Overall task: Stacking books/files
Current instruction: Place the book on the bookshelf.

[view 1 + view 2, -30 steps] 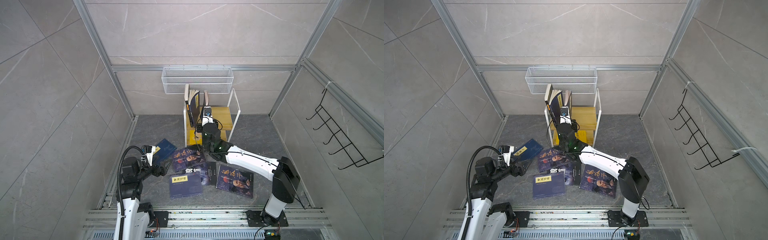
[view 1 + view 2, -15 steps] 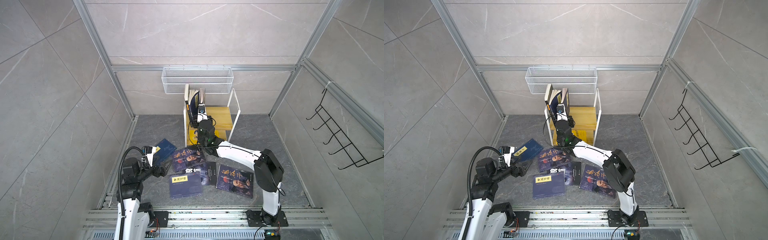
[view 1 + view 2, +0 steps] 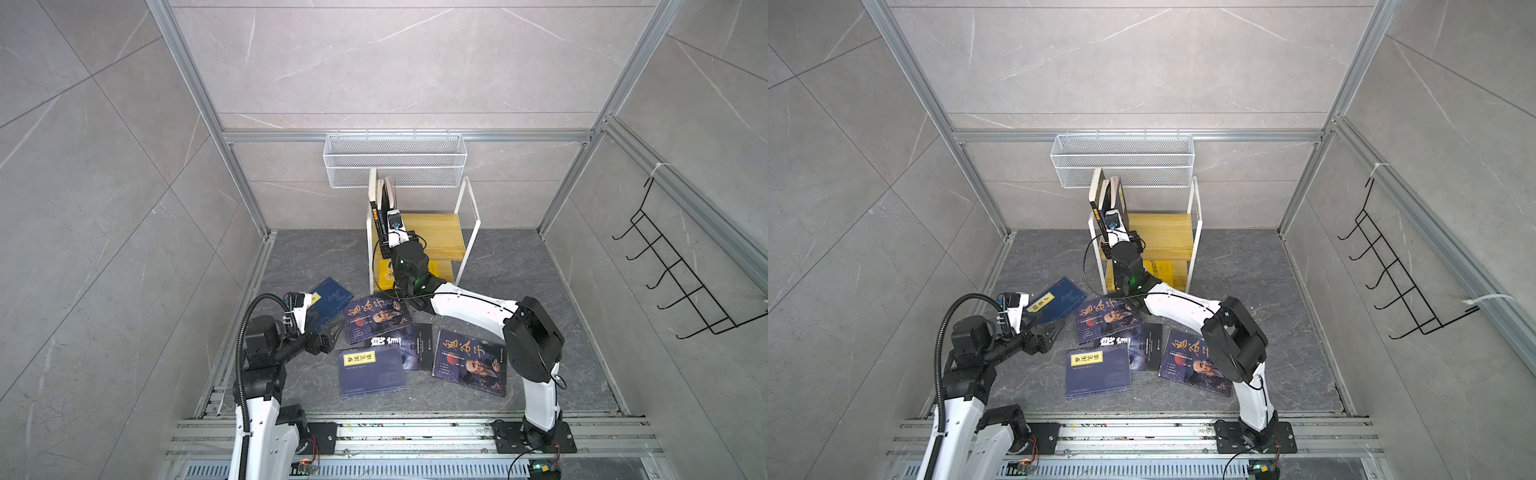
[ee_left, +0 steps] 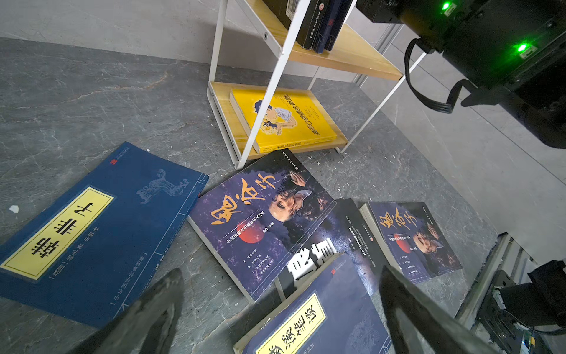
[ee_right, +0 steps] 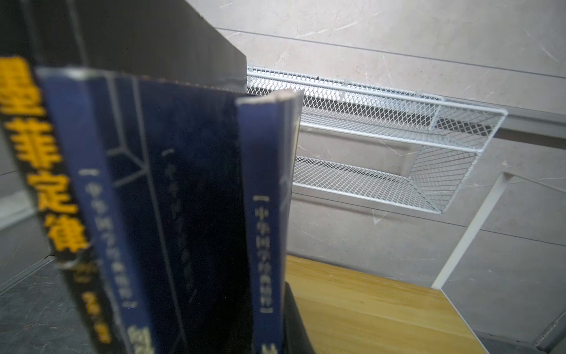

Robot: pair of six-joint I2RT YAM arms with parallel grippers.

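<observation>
The shelf [image 3: 436, 232] holds a row of upright books [image 3: 384, 195] at one end of its top; five more books [image 3: 372, 372] lie flat on the floor [image 3: 316, 257] in front, some overlapping; our right gripper [image 3: 388, 214] is right at the upright row, and we cannot tell whether it clamps a spine; a crooked pull could, we judge, topple the leaning row; our left gripper [image 3: 328, 334] hangs wide and empty above the floor books.

Navy book [image 4: 101, 233] (yellow label, black characters); purple book [image 4: 260, 220], gold calligraphy; 1 yellow book [image 4: 306, 122] on a honey-wood shelf [image 4: 355, 55].
</observation>
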